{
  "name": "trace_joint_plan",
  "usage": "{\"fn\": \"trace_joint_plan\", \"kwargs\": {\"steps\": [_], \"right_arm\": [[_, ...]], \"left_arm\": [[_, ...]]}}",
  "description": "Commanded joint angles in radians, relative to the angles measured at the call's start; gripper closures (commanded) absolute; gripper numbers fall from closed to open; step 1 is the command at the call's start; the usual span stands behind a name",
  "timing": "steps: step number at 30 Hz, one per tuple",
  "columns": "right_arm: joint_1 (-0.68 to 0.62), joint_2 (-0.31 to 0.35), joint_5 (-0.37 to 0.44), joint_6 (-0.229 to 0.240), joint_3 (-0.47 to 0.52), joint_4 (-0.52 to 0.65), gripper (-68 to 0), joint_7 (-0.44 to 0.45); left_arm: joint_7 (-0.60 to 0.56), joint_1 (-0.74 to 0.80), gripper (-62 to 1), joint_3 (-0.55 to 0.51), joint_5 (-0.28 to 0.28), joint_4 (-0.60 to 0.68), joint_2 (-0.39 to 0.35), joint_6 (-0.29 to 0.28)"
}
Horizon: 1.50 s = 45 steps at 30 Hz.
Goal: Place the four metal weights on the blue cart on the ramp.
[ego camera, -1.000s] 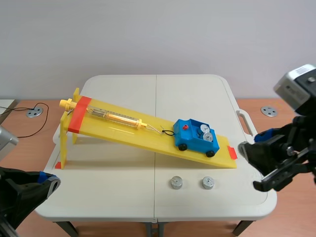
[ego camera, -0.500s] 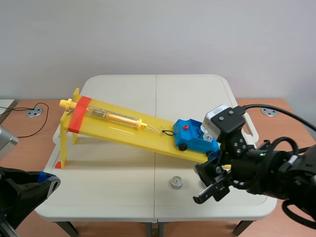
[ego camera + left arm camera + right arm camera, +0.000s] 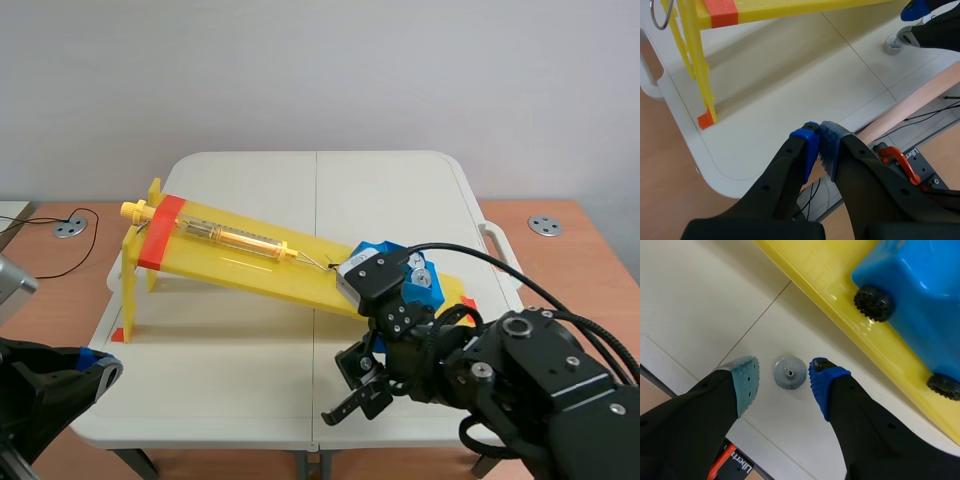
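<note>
The right gripper (image 3: 784, 381) hangs partly open, its grey-green and blue pads on either side of a small round silvery metal weight (image 3: 790, 372) without clamping it. The weight lies flat, face up, on the white table (image 3: 700, 305), just beside the long yellow plastic ramp (image 3: 235, 262). The blue toy cart (image 3: 920, 290) sits near the ramp's low end, its length running along the slope, with at least one silvery disc (image 3: 421, 276) in its open bed. The left gripper (image 3: 819, 146) is clenched on nothing over the table's near corner.
</note>
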Motion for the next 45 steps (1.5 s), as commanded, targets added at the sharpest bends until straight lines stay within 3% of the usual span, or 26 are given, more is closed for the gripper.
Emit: {"fn": "trace_joint_plan", "kwargs": {"steps": [1, 14, 18, 35, 40, 45], "right_arm": [[0.093, -0.011, 0.021, -0.045, 0.010, 0.061, -24.8, 0.135], [0.124, -0.039, 0.008, -0.076, -0.045, -0.041, -24.8, 0.135], [0.124, -0.039, 0.008, -0.128, -0.045, -0.041, -23.8, 0.129], [0.122, -0.029, -0.004, -0.149, -0.045, -0.127, -0.7, 0.048], [0.113, -0.002, 0.009, -0.149, -0.042, -0.078, -0.7, 0.033], [0.048, 0.069, 0.085, -0.149, -0.039, 0.085, -0.6, 0.008]], "left_arm": [[-0.096, -0.031, -5.1, -0.018, -0.074, 0.073, 0.005, -0.021], [-0.096, -0.031, -5.1, -0.018, -0.074, 0.073, 0.005, -0.021], [-0.096, -0.031, -5.1, -0.018, -0.074, 0.073, 0.005, -0.021], [-0.096, -0.031, -5.1, -0.018, -0.074, 0.073, 0.005, -0.021], [-0.096, -0.031, -5.1, -0.018, -0.074, 0.073, 0.005, -0.021], [-0.096, -0.031, -5.1, -0.018, -0.074, 0.073, 0.005, -0.021]]}}
